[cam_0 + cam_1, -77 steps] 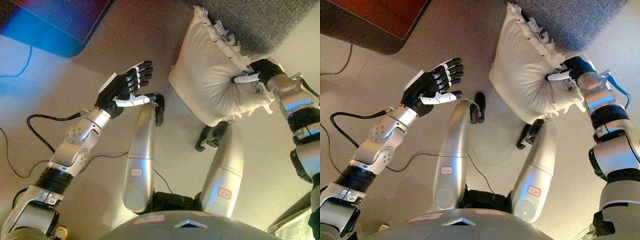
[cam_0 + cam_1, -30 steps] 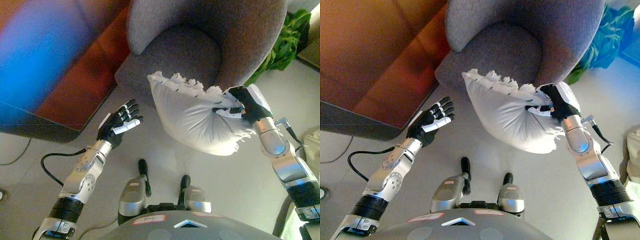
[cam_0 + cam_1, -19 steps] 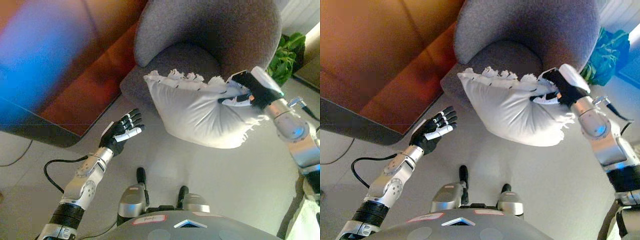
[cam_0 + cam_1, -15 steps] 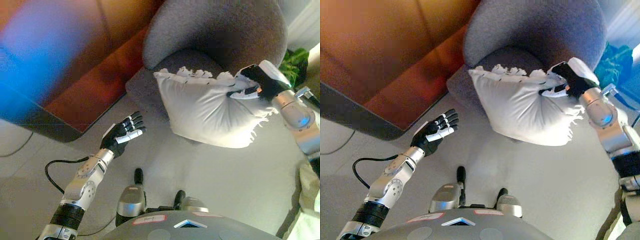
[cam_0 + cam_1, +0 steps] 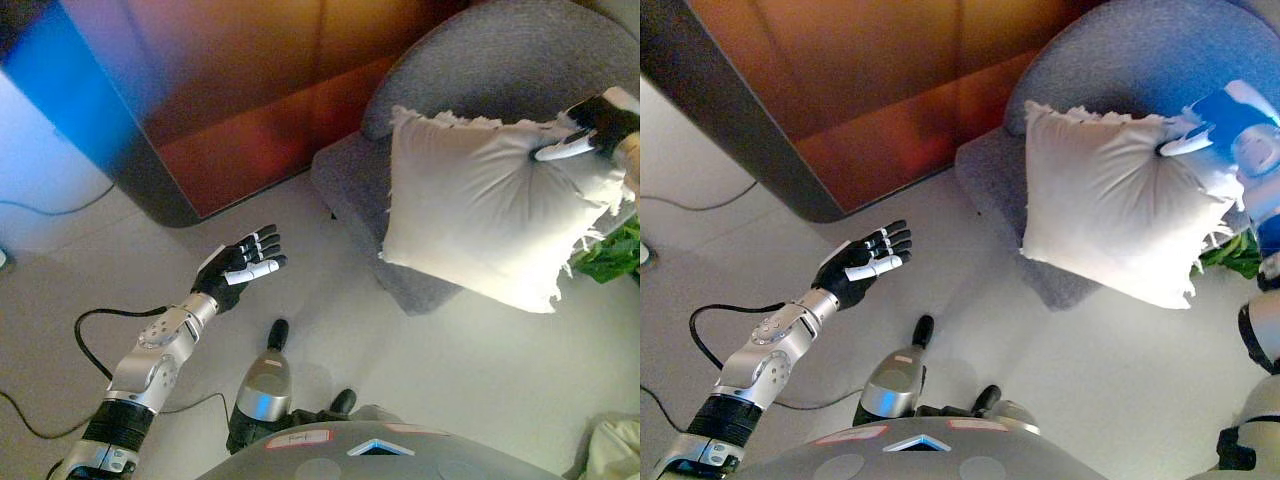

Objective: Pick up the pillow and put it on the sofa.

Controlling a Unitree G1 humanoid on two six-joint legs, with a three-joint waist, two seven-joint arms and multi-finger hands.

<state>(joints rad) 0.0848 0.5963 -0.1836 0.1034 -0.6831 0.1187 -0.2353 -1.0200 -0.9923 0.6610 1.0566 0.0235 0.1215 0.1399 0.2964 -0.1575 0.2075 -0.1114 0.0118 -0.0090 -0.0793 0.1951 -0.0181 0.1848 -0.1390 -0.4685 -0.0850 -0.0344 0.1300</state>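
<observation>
A white fringed pillow hangs in the air in front of the grey round sofa, over the seat's front edge. My right hand is shut on the pillow's upper right corner at the far right of the view; it also shows in the right eye view. My left hand is open and empty, held out over the floor at lower left, well apart from the pillow.
A large reddish-brown wooden cabinet stands at the upper left, next to the sofa. A green plant shows at the right edge behind the pillow. Pale floor lies in front of the sofa.
The camera has swung, so the sofa now sits at the upper right. My right hand has carried the pillow up and to the right, against the sofa. My left hand stays open.
</observation>
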